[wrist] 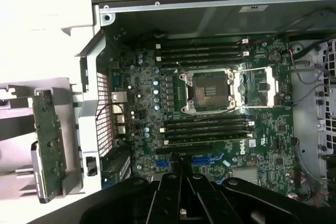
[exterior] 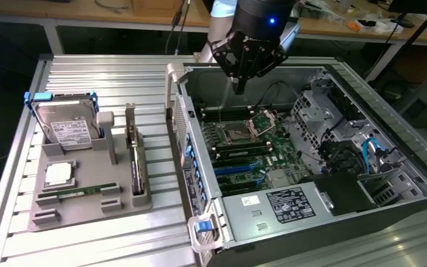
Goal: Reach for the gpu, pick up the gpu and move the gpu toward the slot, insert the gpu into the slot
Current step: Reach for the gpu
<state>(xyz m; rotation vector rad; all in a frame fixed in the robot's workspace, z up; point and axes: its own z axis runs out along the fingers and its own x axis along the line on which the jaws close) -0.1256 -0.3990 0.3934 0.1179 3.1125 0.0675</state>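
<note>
At the exterior view's left, the thin black gpu card (exterior: 133, 161) is racked edgewise, likely for grasping; the black gripper (exterior: 239, 88) is held clenched, empty, above the open grey case (exterior: 310, 68).

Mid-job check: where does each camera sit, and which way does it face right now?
Exterior view: off the arm, high, looking down on the open computer case and the holder with the gpu; the arm and shut gripper hang above the case.
Wrist view: on the wrist, facing down onto the motherboard; the gripper shows close up.
Shared: gpu, processor socket, slot, gripper.
</note>
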